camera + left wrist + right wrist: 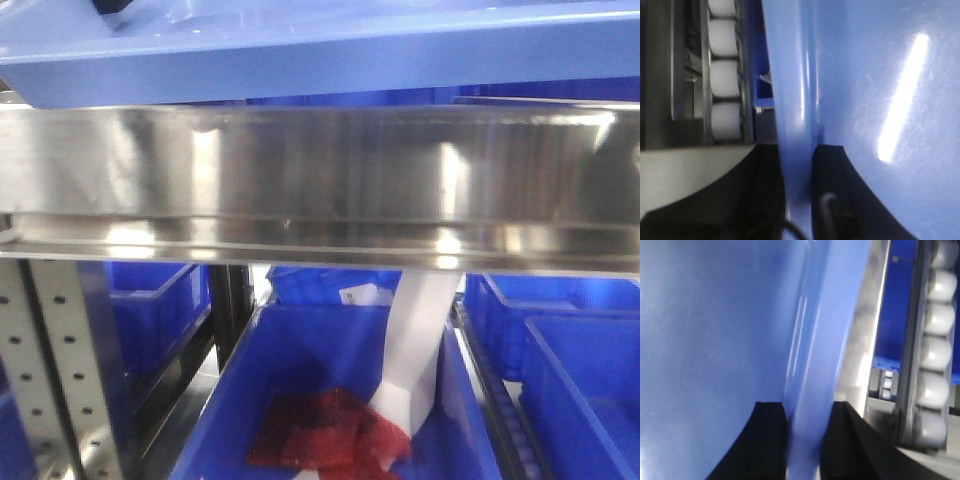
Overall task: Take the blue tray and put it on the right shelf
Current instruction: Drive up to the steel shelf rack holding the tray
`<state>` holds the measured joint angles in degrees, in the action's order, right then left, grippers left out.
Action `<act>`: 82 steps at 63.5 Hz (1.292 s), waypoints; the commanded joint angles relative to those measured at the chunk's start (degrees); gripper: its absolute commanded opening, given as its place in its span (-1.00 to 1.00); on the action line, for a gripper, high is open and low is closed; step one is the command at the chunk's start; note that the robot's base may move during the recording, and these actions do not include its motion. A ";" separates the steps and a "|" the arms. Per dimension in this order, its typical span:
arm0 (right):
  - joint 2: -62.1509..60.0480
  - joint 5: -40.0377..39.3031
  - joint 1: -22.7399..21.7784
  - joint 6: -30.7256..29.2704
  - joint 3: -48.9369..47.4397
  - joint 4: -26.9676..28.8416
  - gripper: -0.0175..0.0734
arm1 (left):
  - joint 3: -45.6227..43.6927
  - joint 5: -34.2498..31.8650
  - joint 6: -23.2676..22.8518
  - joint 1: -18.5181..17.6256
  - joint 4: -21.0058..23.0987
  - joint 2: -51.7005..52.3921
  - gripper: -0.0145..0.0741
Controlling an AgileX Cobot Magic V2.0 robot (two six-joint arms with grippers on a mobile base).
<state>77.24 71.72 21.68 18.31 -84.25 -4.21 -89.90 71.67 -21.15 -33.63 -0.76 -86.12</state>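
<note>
The left gripper (799, 197) and the right gripper (805, 440) are each clamping down on the flared rim of the blue tray (300, 50), which is lying level directly above the brushed front lip of the right shelf (320, 170), with white rollers (935, 355) running alongside.

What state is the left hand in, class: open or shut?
Shut on the blue tray: in the left wrist view, the left hand has two black fingers pressing either side of its rim.
</note>
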 commanded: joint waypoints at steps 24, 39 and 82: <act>-1.88 0.72 0.09 -1.93 -1.66 1.06 -0.55 | -1.46 4.97 2.23 -0.80 1.46 1.97 -0.78; -1.88 0.72 0.09 -1.93 -1.66 1.06 -0.55 | -1.46 4.97 2.23 -0.80 1.46 1.97 -0.78; -1.88 0.72 0.09 -1.93 -1.66 1.06 -0.55 | -1.46 4.97 2.23 -0.80 1.46 1.97 -0.78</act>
<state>77.24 71.72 21.68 18.31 -84.25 -4.21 -89.90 71.67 -21.15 -33.63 -0.76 -86.12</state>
